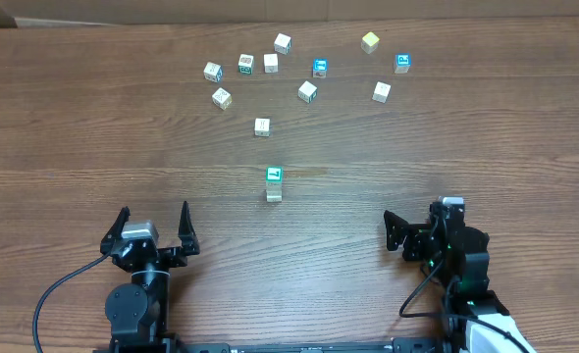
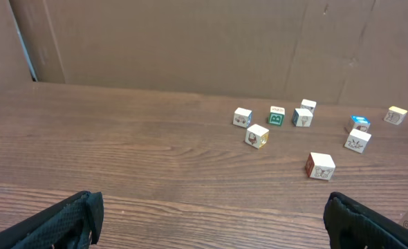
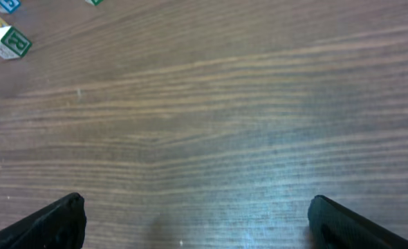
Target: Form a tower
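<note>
The brown wooden tabletop (image 1: 93, 127) with a long straight grain fills the overhead view, and a plain brown wall (image 2: 190, 41) stands behind its far edge.

At the near edge, on the left, the black left pincer (image 1: 154, 218) points toward the far side. Its two fingers (image 2: 59, 221) are spread wide apart, with nothing between them, only bare wood. On the right, the black right pincer (image 1: 395, 233) is turned toward the middle of the tabletop. Its fingers (image 3: 45, 221) also stand wide apart and hold nothing.

The narrow tower (image 1: 274, 183) of small pale wooden cubes stands near the middle of the tabletop, between the two arms and a little farther from the near edge than both. Its top cube shows a teal-green face upward. It is one cube wide and stands upright, touching no other thing. How many cubes it has I cannot tell from above.

Beyond the tower, eleven loose cubes (image 1: 262, 126) lie scattered toward the far edge, none touching another. Most are pale wood with small pictures. Two show a blue face (image 1: 319, 68), and one is yellowish (image 1: 370, 41). The closest loose cube lies just behind the tower.
</note>
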Tool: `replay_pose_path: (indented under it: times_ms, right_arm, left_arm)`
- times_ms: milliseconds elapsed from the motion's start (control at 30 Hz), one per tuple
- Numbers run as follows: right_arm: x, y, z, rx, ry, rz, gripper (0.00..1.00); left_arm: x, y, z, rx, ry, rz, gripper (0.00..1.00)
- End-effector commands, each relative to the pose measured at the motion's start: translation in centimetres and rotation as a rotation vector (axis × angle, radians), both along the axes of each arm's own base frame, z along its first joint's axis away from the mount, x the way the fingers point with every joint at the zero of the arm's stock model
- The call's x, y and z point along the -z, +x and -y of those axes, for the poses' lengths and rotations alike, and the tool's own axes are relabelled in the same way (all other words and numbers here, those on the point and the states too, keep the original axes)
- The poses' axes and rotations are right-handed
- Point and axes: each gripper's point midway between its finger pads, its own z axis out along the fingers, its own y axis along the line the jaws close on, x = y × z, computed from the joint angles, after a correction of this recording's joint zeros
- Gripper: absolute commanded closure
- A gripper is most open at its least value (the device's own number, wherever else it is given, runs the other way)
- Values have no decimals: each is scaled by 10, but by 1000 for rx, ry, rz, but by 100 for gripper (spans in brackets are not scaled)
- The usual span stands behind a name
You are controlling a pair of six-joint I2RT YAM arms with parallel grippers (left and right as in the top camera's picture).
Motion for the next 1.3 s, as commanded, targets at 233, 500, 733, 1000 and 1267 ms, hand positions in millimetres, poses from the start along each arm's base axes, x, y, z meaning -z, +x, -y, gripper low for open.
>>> replay_pose_path:
  times_ms: [233, 500, 733, 1000, 1267]
  right_arm:
    - [-21, -7, 1, -1, 1, 68, 0]
    - [-34, -17, 7, 28, -13, 111, 0]
    - [-79, -12, 9, 25, -37, 314, 0]
    - [-117, -15, 7, -18, -112, 499, 0]
    - [-139, -20, 7, -8, -97, 591, 0]
  left_arm:
    - [-1, 0, 2, 13, 22, 9, 1]
    - [-1, 0, 2, 13, 22, 8, 1]
    - [-1, 0, 2, 13, 22, 8, 0]
    - [-1, 0, 2, 13, 22, 8, 1]
    - [-1, 0, 2, 13, 22, 8, 1]
